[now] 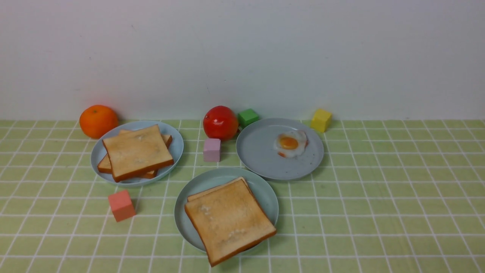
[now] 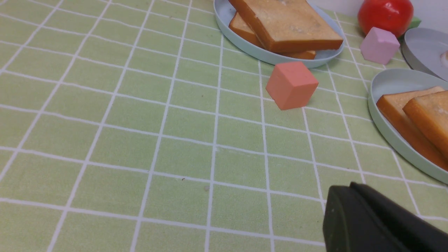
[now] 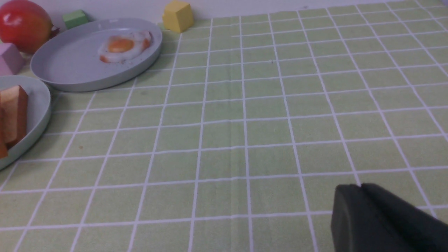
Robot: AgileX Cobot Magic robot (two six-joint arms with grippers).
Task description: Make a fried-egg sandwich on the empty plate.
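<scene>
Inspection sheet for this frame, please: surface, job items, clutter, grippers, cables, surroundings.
Surface: green checked cloth, flat, no spills.
Job's things: mint plate holds two stacked toast slices, the top one overhanging the near rim; whether an egg lies between them cannot be told. One fried egg sits on the grey plate. Toast pile on the left plate.
Clutter: orange, red fruit, green cube, yellow cube, lilac cube, salmon cube.
Grippers: left gripper shut, empty; right gripper shows no gap, empty.
Cables: nothing seen.
Surroundings: plain pale wall.
</scene>
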